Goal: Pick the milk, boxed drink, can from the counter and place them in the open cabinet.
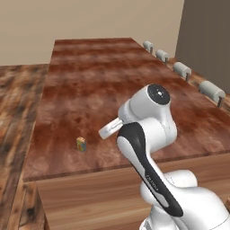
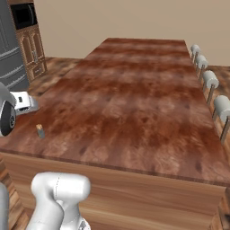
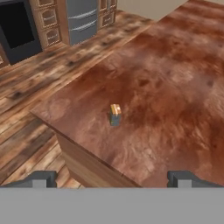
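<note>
The boxed drink [image 1: 81, 144] [image 2: 40, 131] [image 3: 115, 114] is a small yellow-orange box. It stands upright near the front left corner of the reddish-brown counter [image 1: 103, 85] [image 2: 134, 103] [image 3: 175, 87]. My gripper [image 3: 113, 179] hangs above and to the right of that corner, well short of the box. Its jaws are wide open with nothing between them. The milk, the can and the cabinet are out of view.
Round grey stools [image 1: 182, 68] [image 2: 210, 80] line the counter's right side. A grey fridge [image 2: 9, 58] [image 3: 83, 19], low arched-panel cabinets [image 2: 31, 51] and a dark oven opening [image 3: 17, 26] stand across the wooden floor [image 3: 35, 100] to the left.
</note>
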Robot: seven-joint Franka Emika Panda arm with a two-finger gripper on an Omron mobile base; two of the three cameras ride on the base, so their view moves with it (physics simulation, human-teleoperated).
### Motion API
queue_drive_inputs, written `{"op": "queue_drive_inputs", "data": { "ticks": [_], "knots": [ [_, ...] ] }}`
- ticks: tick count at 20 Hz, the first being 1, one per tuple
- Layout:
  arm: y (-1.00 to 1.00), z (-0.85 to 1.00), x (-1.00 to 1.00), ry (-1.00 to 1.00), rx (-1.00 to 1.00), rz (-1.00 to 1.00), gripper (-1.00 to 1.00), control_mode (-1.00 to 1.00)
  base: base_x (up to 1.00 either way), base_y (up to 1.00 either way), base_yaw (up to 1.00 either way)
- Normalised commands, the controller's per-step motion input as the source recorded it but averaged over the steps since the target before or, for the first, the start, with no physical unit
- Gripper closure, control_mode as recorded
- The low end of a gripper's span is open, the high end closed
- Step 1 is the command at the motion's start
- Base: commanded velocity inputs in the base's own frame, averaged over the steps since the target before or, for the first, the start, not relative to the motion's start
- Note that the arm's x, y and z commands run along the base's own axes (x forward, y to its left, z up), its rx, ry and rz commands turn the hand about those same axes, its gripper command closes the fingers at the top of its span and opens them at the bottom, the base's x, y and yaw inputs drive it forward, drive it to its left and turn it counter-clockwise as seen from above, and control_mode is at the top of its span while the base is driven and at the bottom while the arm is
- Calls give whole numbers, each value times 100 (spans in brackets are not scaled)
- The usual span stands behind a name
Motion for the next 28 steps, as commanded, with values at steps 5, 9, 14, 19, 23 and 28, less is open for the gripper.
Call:
{"op": "queue_drive_inputs", "data": {
  "ticks": [5, 9, 14, 19, 23, 28],
  "knots": [
    [5, -31, 2, 0, 0, 0, -100, -100, 0, 0, 0],
    [5, -36, 13, 0, 0, 0, -100, -100, 0, 0, 0],
    [6, -38, 32, 0, 0, 0, -100, -100, 0, 0, 0],
    [13, -38, 49, 0, 0, 0, -100, -100, 0, 0, 0],
    [16, -24, 51, 0, 0, 0, -100, -100, 0, 0, 0],
    [19, -4, 48, 1, 0, 0, -100, -100, 0, 0, 0]
  ]
}}
